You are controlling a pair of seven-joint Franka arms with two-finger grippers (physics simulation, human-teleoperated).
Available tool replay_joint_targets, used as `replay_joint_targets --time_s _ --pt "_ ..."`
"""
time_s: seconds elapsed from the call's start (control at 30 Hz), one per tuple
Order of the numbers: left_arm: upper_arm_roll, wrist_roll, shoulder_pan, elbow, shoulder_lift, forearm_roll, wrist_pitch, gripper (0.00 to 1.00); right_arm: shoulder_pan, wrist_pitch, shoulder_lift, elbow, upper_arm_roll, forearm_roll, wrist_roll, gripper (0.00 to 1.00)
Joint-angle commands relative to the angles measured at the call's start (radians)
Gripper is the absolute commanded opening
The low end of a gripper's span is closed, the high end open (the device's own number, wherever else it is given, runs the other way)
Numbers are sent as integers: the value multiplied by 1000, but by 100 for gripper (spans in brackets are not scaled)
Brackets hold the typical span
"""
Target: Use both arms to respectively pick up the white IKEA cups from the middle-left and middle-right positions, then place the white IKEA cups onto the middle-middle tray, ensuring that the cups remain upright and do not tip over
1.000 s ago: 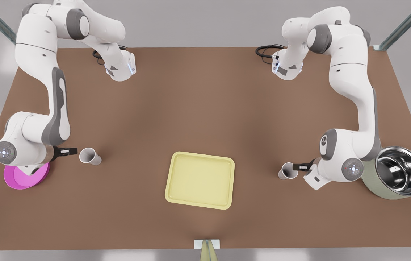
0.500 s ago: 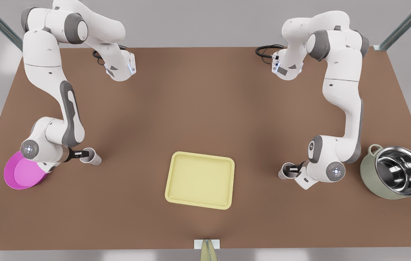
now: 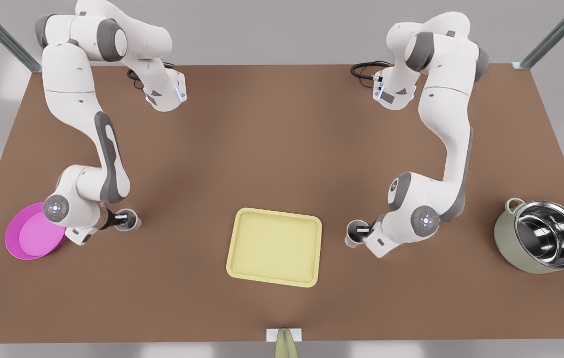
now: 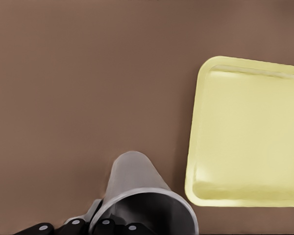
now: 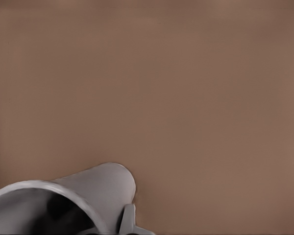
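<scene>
The left gripper (image 3: 362, 230) has its fingers clamped over the rim wall of the left cup (image 3: 353, 234), just off the tray (image 3: 236, 238) edge nearer the pot (image 3: 542, 243). The right gripper (image 3: 121, 217) pinches the right cup (image 3: 132, 223) the same way, mid-counter (image 3: 272, 139) toward the bowl (image 3: 33, 238) edge, well apart from the tray. Both cups look light, thin, stiff and slick, so a rim pinch could let them swing; carrying them level and slowly seems wise.
</scene>
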Motion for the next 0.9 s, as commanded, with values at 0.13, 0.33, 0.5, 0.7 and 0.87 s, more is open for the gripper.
replay_joint_targets --time_s 0.13,0.33,0.5,0.7,0.87 --pt "3 -684 -175 235 177 -1 -29 21 194 77 74 225 99 177 -12 21" --pt "29 -722 -211 275 266 -5 2 21 452 140 294 541 99 178 352 21" --pt "24 -722 -208 272 286 -35 2 21 467 153 392 609 109 177 366 21" --pt "24 -713 -205 271 301 -45 22 26 470 137 400 578 112 166 361 21" --pt "24 -696 -200 271 301 -45 22 100 470 140 407 578 112 160 360 100"
